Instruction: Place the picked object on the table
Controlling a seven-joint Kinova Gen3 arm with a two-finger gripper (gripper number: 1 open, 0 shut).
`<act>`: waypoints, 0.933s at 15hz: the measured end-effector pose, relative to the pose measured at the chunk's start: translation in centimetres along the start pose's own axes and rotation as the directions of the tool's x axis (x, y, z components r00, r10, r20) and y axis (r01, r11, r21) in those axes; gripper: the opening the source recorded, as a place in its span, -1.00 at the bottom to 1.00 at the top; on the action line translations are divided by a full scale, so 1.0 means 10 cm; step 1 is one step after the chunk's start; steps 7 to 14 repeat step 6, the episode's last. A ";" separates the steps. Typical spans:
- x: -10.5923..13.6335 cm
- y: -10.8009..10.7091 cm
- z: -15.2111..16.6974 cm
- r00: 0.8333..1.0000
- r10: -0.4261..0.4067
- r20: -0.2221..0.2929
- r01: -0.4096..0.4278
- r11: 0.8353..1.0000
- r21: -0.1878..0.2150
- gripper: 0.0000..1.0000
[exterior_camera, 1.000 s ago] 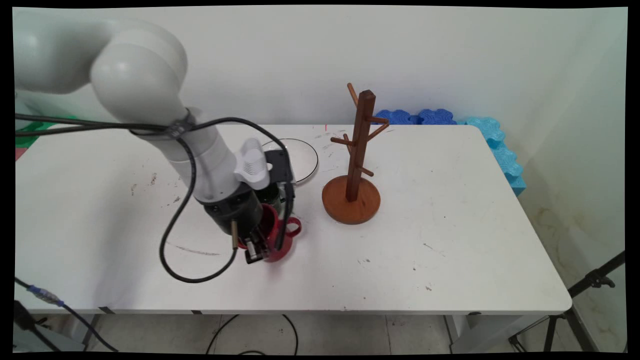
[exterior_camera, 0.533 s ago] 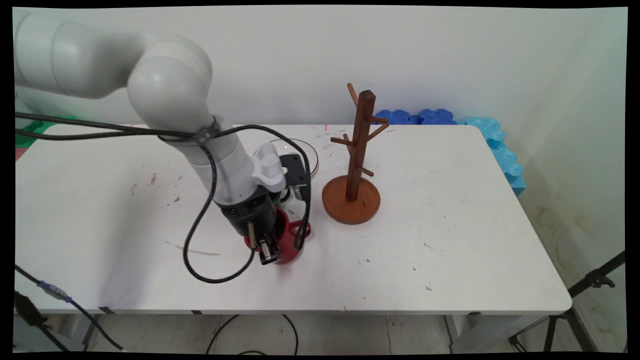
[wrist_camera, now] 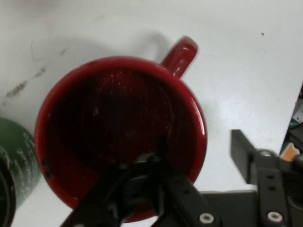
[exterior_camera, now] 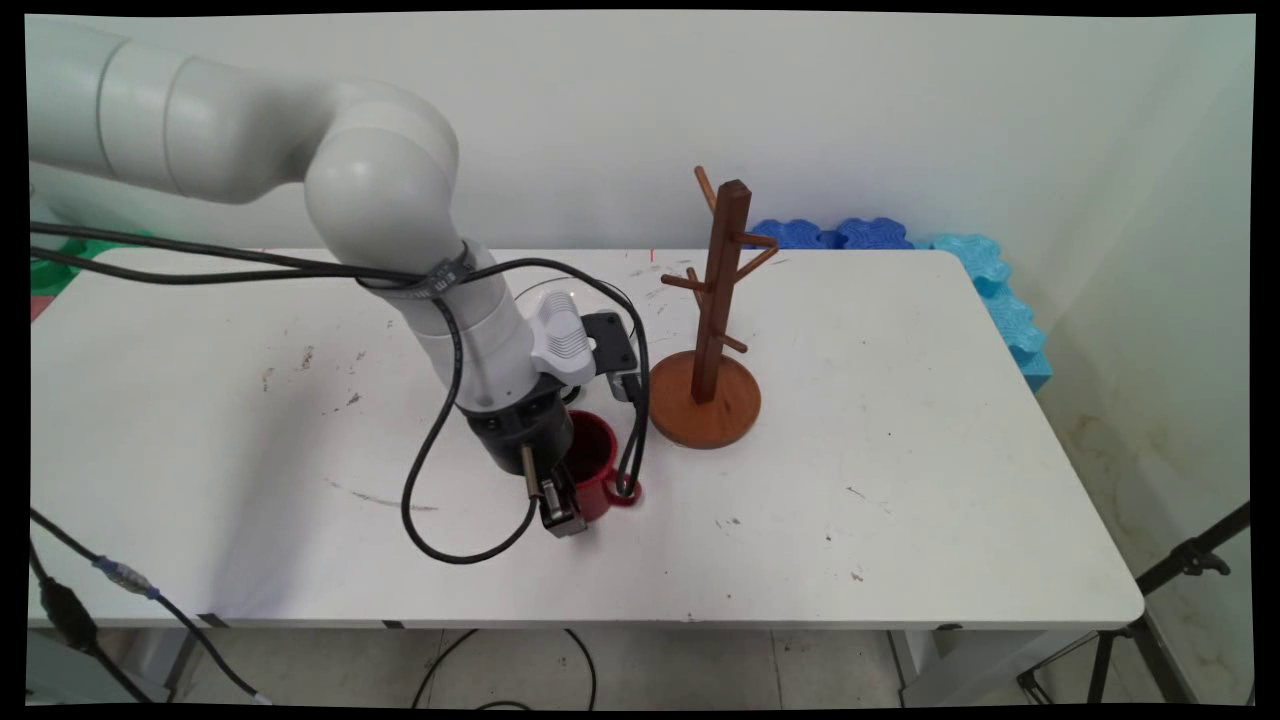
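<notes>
Red mug (exterior_camera: 592, 463) moved right with pincer (exterior_camera: 570, 500) | upright, handle toward wooden stand (exterior_camera: 706, 345) | pincer straddles rim, fingers apart

A glossy red mug (wrist_camera: 118, 127) with a darker red inside sits on a white table (exterior_camera: 900, 450) marked with dark scuffs. Beside it shows a dark green cup (wrist_camera: 14, 175), and the mug tree (exterior_camera: 712, 330) is reddish-brown wood.

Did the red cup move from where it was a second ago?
Yes. The red cup slid to the picture's right, closer to the wooden mug tree, carried along with the gripper.
</notes>
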 end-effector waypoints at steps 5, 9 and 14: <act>0.03 0.00 0.04 1.000 -0.005 -0.011 0.005 1.000 -0.007 1.00; 0.03 0.00 0.04 1.000 -0.005 -0.014 0.005 1.000 -0.008 1.00; 0.03 0.00 0.04 1.000 -0.005 -0.014 0.005 1.000 -0.008 1.00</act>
